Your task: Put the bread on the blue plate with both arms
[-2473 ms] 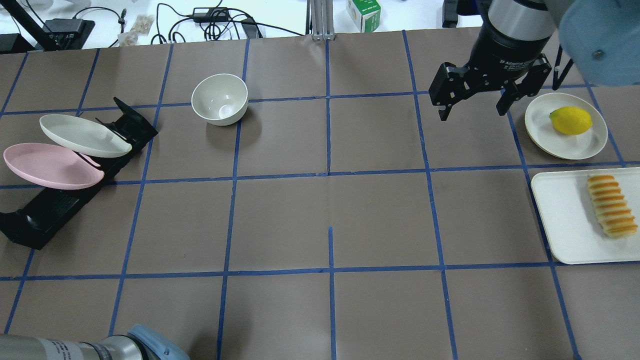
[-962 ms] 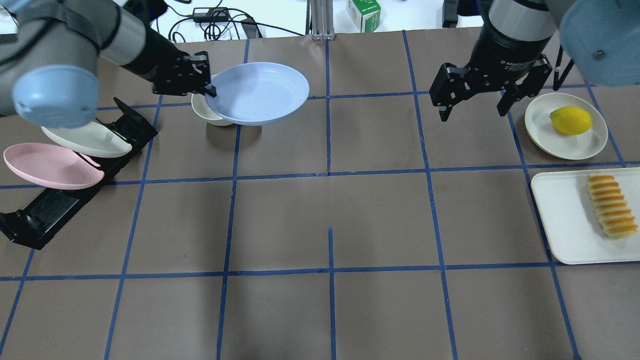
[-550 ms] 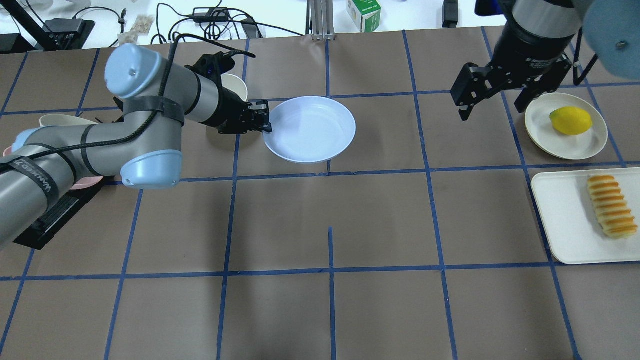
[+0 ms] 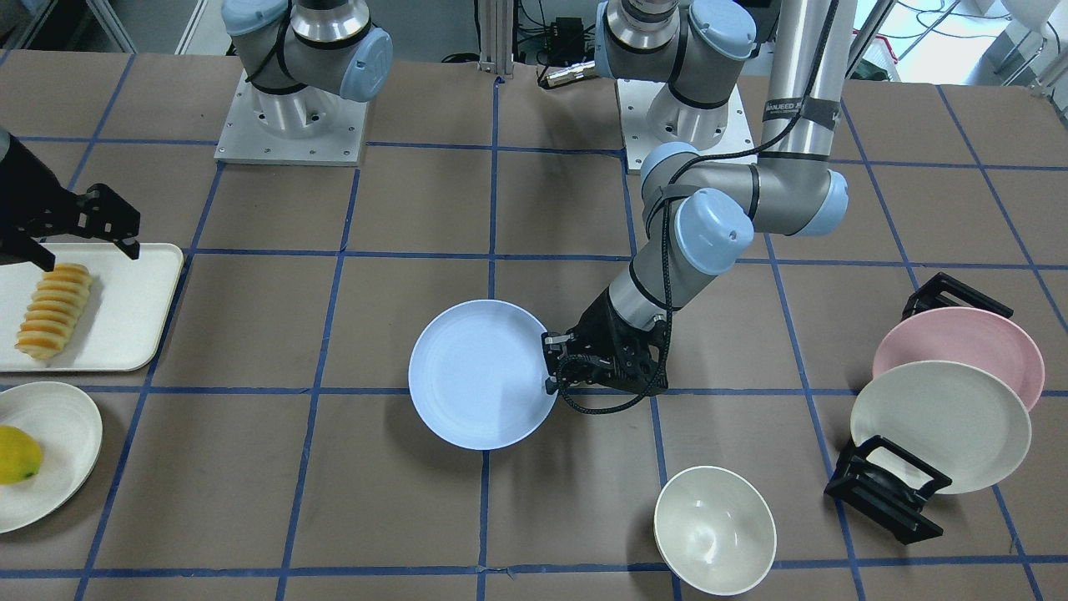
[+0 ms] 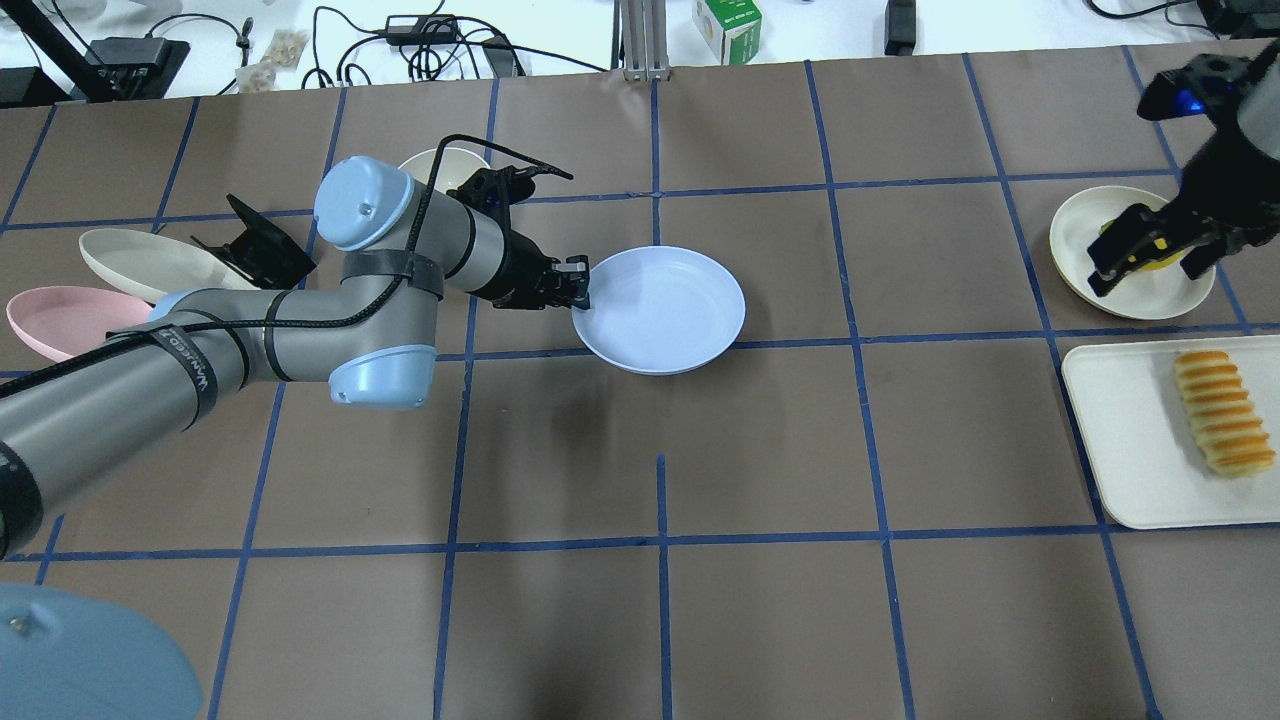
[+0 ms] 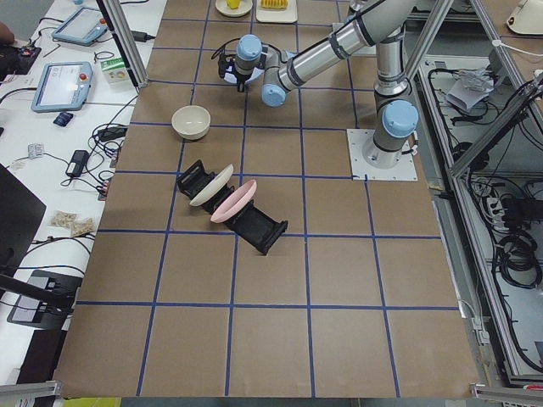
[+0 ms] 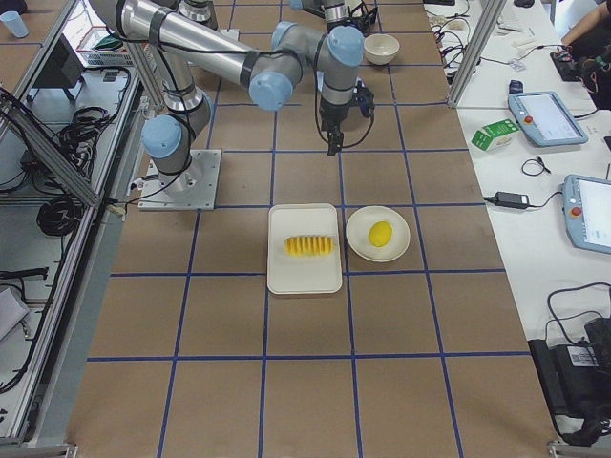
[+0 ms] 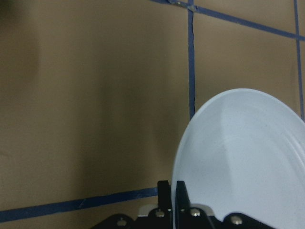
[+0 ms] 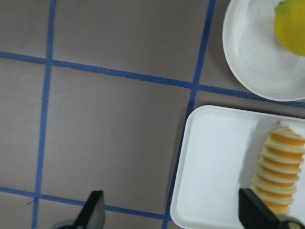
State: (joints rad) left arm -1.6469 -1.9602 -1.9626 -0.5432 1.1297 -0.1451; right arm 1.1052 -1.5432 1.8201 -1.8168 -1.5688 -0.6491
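At mid-table, left claw (image 5: 582,293) tight on blue plate (image 5: 668,318); right claw (image 4: 83,253) wide, partly cropped, near the bread (image 4: 52,310).

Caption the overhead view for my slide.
Left gripper holds the blue plate by its rim; bread lies on the white tray.

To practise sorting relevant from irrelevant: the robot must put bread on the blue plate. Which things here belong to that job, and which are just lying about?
Job: bread, blue plate, left end effector gripping the plate, right end effector, open.

Lying about: lemon, small plate, tray, bowl, pink plate, cream plate, rack.
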